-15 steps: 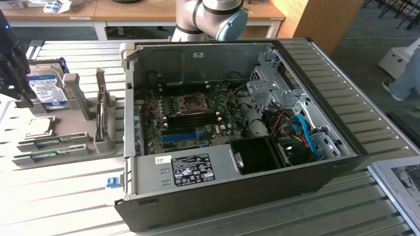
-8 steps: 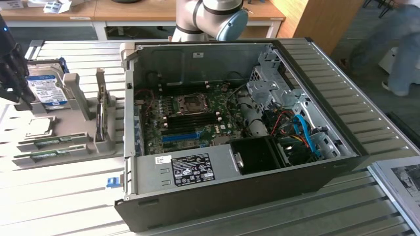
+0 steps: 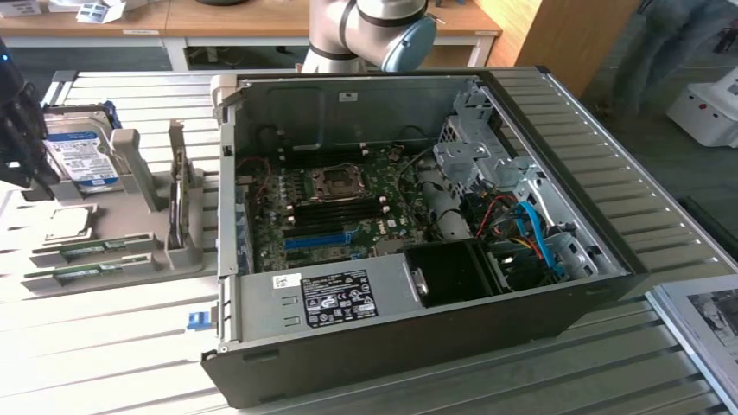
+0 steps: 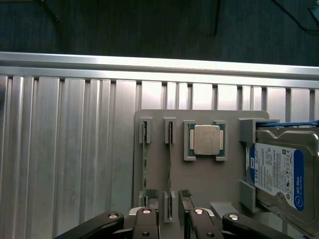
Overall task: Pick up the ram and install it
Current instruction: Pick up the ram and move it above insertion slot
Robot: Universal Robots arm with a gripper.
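**Open jaws over the ram in its holder**

The gripper (image 4: 167, 195) hangs above the grey holder (image 4: 207, 181) with its jaws wide and empty, and there is one fingertip (image 4: 151, 193) at each side of the ram (image 4: 169, 167). The ram stands on its thin edge in a slot of the holder, I think so that the fingers can come down along its two flat faces. A second stick (image 4: 144, 167) stands in the next slot, nearest to the holder's edge, so there is little room for the finger between the two. At the ram's other side lies the processor chip (image 4: 207, 139), and after it the hard drive (image 4: 281, 174) at the holder's opposite edge. The holder rests on the slatted table (image 4: 75, 149). The open computer case (image 3: 403, 346) stands near it, at the exterior view's right, with its motherboard (image 3: 334, 207) uncovered to receive the ram.
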